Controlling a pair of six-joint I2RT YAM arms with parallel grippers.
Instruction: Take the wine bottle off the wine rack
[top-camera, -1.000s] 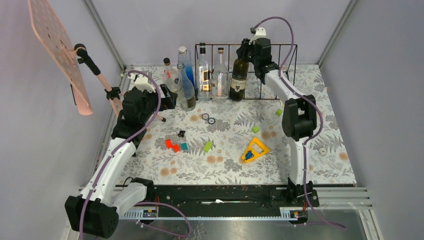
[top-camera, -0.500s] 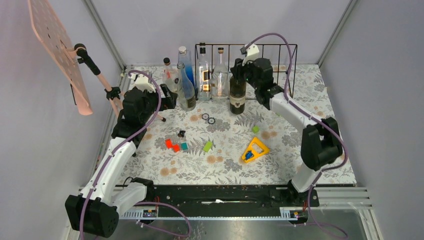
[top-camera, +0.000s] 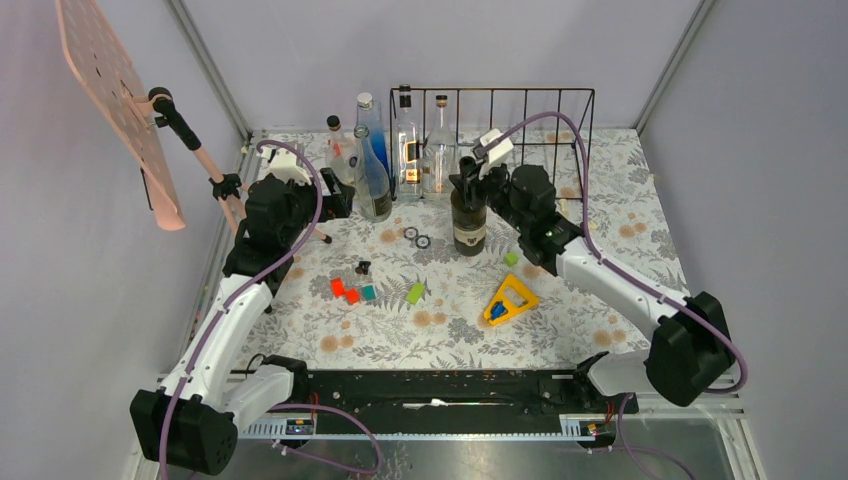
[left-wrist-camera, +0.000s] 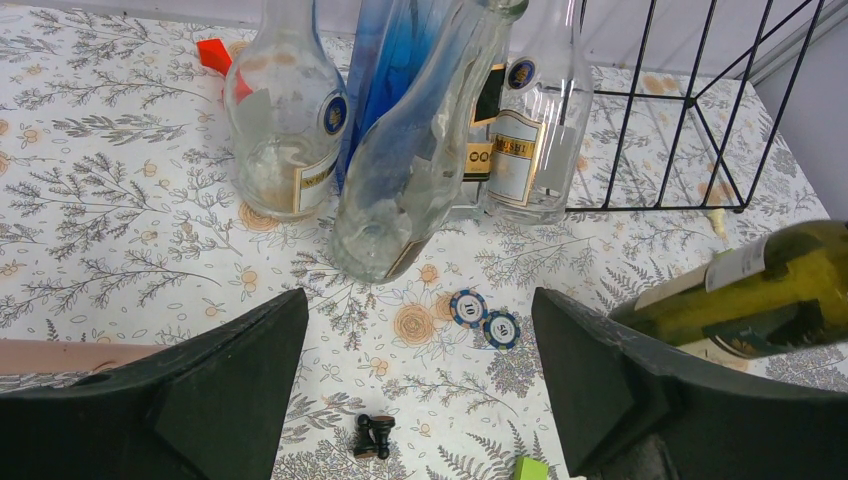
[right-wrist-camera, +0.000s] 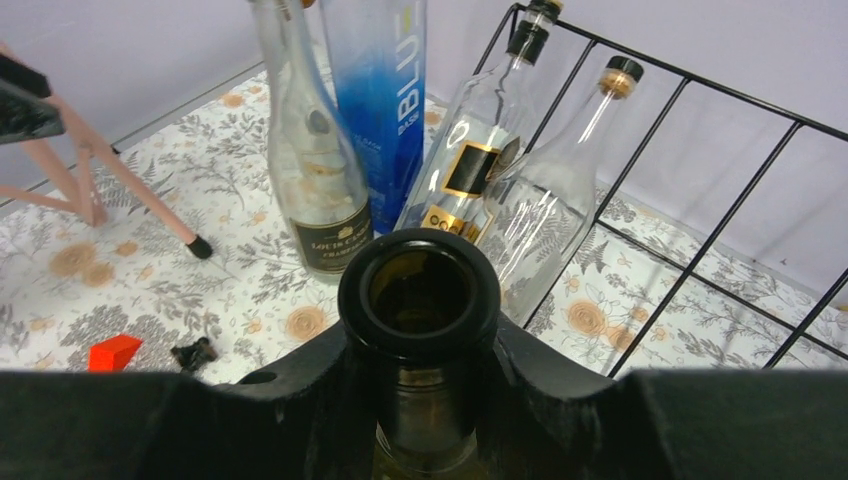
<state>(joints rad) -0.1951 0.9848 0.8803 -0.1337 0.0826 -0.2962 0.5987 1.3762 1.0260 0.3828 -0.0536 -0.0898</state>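
My right gripper (top-camera: 470, 184) is shut on the neck of a dark green wine bottle (top-camera: 468, 222) with a pale label. The bottle hangs strongly tilted in front of the black wire wine rack (top-camera: 545, 110), outside its bays. In the right wrist view its open mouth (right-wrist-camera: 419, 291) sits between my fingers (right-wrist-camera: 300, 375). The left wrist view shows the bottle (left-wrist-camera: 750, 295) at the right edge. Two clear bottles (top-camera: 422, 150) stand in the rack's left bays. My left gripper (top-camera: 340, 200) is open and empty, near the bottles left of the rack.
Three more bottles (top-camera: 368, 170), one blue, stand left of the rack. Two poker chips (top-camera: 417, 237), a black chess piece (top-camera: 363, 267), red, teal and green blocks (top-camera: 352, 291) and a yellow triangle toy (top-camera: 508, 300) lie on the floral cloth. A pink board on a stand (top-camera: 110, 90) is at far left.
My right gripper has carried the wine bottle out of the rack, forward and slightly left toward the table's middle. The left arm has not moved.
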